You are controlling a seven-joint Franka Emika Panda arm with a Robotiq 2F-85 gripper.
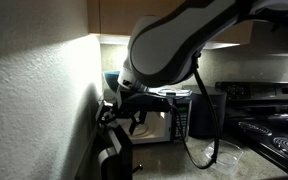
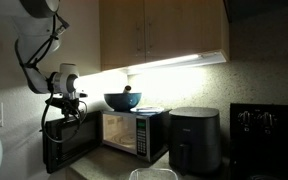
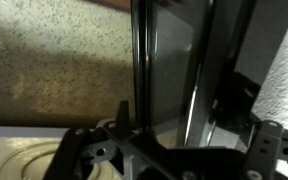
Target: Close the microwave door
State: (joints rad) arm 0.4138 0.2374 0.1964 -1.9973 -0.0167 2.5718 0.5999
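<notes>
Dimly, gripper (image 3: 174,138), jaws wide apart, astride the microwave door (image 3: 174,50), contact indistinct.

Textured white wall (image 1: 34,90); wooden cabinets (image 2: 164,30), under-cabinet light strip (image 2: 179,62), black stove (image 1: 274,135)

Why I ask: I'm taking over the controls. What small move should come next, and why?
Probably push the gripper against the microwave door, swinging it toward the microwave. The door stands wide open, and the gripper sits by its upper outer edge; contact is unclear.
</notes>
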